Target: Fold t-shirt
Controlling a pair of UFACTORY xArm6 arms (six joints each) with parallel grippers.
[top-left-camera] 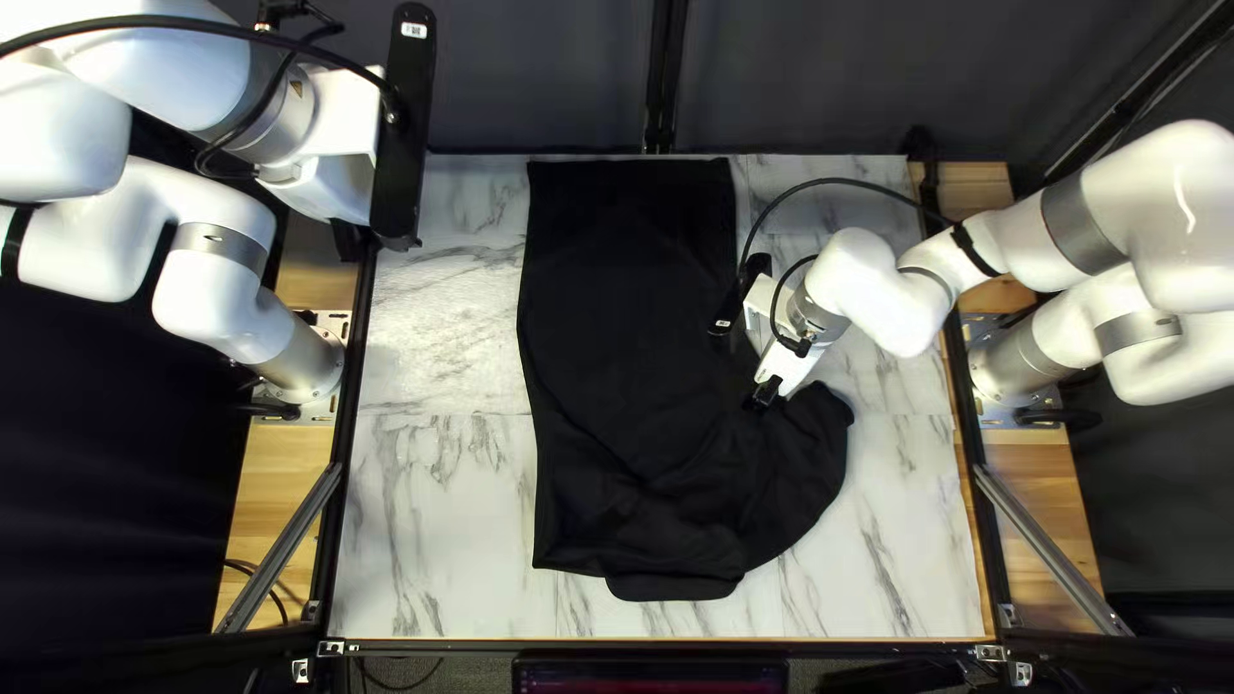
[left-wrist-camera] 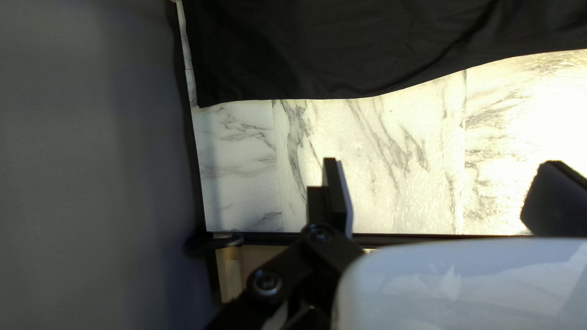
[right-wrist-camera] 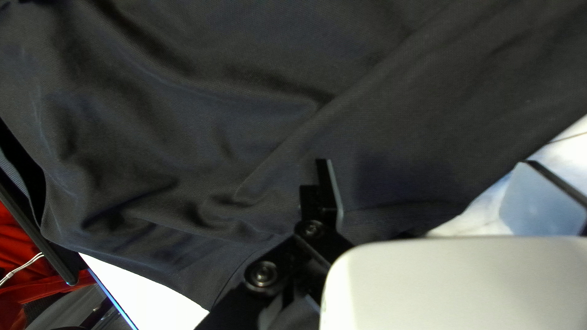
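The black t-shirt [top-left-camera: 630, 296] lies lengthwise on the table, flat toward the far edge and wrinkled nearer the front, with a rounded bulge of cloth at its right. My right gripper [top-left-camera: 765, 392] is low at the inner side of that bulge. In the right wrist view the t-shirt [right-wrist-camera: 275, 122] spreads ahead of and under my right gripper [right-wrist-camera: 437, 195], whose fingers stand wide apart. My left gripper [top-left-camera: 352, 240] is raised over the table's left edge, off the cloth. In the left wrist view my left gripper [left-wrist-camera: 443, 195] is open, and the t-shirt [left-wrist-camera: 367, 49] lies ahead of it.
Marble-patterned table [top-left-camera: 437, 514] shows on both sides of the cloth. A dark curtain [top-left-camera: 540, 77] hangs behind the far edge, and a dark rail [top-left-camera: 347, 411] runs along the left edge. Beyond the table, a red object [right-wrist-camera: 15, 256] shows in the right wrist view.
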